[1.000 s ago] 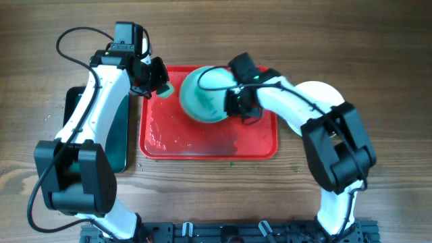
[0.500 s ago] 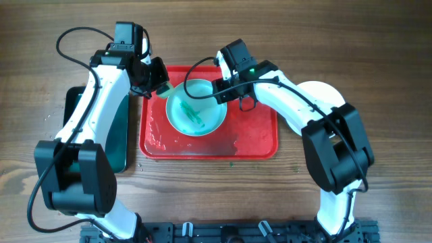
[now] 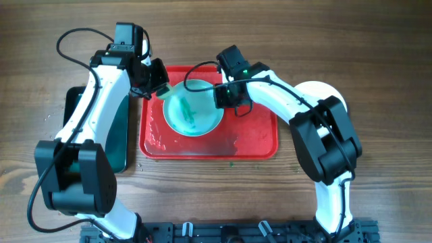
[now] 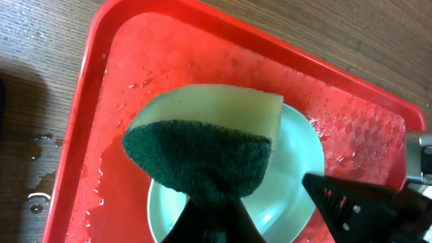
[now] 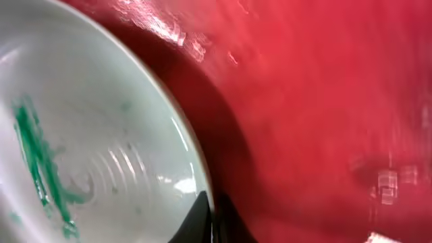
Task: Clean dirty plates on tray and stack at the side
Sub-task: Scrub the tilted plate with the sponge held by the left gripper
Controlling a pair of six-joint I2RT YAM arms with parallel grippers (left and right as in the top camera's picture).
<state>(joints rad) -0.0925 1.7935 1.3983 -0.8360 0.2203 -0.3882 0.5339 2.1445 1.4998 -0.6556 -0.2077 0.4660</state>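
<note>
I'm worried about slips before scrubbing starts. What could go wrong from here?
The right gripper pinches the plate only at its rim; pushing with the sponge could tip or slide it on the wet tray. The left gripper holds the sponge by one end, so it may fold instead of scrubbing.

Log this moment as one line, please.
left gripper shut on green-backed sponge; right gripper shut on green-smeared turquoise plate; over red plastic tray

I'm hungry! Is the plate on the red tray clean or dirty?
Dirty. The plate has green smears across its pale middle.
</note>
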